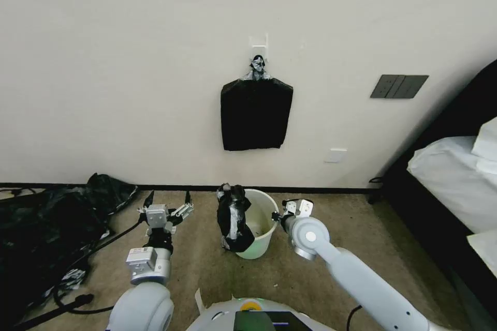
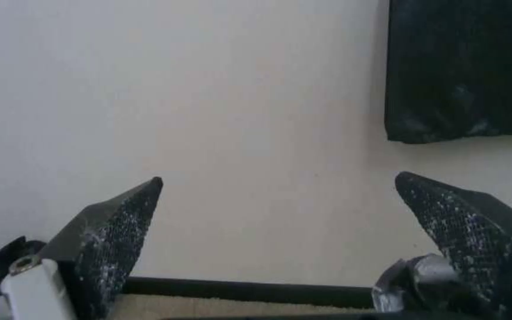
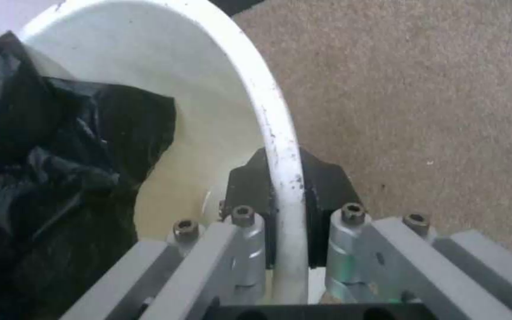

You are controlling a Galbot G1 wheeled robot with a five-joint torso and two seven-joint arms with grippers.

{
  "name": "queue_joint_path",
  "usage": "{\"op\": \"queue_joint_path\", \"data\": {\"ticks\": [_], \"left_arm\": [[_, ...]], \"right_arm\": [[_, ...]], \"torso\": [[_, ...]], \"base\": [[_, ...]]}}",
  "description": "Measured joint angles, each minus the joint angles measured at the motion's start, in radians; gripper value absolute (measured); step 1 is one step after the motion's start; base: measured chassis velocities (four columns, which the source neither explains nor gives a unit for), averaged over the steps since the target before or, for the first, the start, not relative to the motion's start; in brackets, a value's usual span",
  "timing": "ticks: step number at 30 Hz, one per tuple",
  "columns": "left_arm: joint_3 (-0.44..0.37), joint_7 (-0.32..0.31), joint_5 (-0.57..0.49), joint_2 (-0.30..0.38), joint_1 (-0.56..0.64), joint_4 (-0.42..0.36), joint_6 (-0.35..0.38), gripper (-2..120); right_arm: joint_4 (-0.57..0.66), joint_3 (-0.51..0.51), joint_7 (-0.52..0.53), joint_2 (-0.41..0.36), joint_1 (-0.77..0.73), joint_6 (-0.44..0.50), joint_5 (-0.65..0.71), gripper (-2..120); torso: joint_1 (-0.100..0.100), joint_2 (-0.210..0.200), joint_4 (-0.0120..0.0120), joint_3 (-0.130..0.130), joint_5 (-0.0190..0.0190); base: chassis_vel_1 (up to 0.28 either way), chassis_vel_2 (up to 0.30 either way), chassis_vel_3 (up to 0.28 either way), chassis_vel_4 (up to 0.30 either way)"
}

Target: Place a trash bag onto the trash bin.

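Nearest us, our right gripper (image 1: 282,215) reaches in from the right side and sits at the bin's right rim. In the right wrist view its two black fingers (image 3: 327,186) are closed on the rolled rim of the bin (image 3: 280,133), one inside the wall and one outside, with the rim running straight between them.

The bin (image 1: 261,240) is a small round cream-white bucket with tapered sides, no lid. It stands upright on the tan carpet (image 1: 321,279), mouth up, just short of the wall.

The trash bag (image 1: 234,220) is thin black film, glossy and heavily wrinkled, with grey highlights on the creases. It is bunched into a lumpy strip draped over the bin's left rim. Its long axis runs roughly vertical: top end poking above the rim, lower end hanging down the outside of the left wall. From the right wrist we see part of it (image 3: 60,146) lying inside against the inner wall. Most of the bin's mouth is uncovered.

Our left gripper (image 1: 168,201) is left of the bin, well apart from it, held above the carpet and pointing toward the wall. Its fingers (image 2: 114,240) are spread wide with nothing between them.

Farther left, a heap of black plastic sheeting (image 1: 46,232) lies on the floor.

On the wall behind, a flat black bundle (image 1: 256,114) hangs from a white hook (image 1: 259,41), directly above the bin.
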Motion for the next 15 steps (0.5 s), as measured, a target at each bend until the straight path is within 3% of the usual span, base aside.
{"op": "queue_joint_path", "data": {"ticks": [9, 15], "left_arm": [[-0.001, 0.000, -0.005, 0.018, -0.013, 0.002, 0.000, 100], [0.000, 0.000, -0.007, 0.018, -0.017, 0.002, 0.000, 100]], "right_arm": [[-0.016, -0.005, -0.009, 0.001, -0.022, -0.001, -0.038, 7], [0.006, -0.007, -0.007, -0.005, -0.023, -0.011, -0.042, 30]], "torso": [[0.000, 0.000, -0.0001, 0.000, -0.0003], [0.000, 0.000, 0.0003, 0.000, 0.0002]], "base": [[0.000, 0.000, 0.000, 0.000], [0.000, 0.000, 0.000, 0.000]]}}
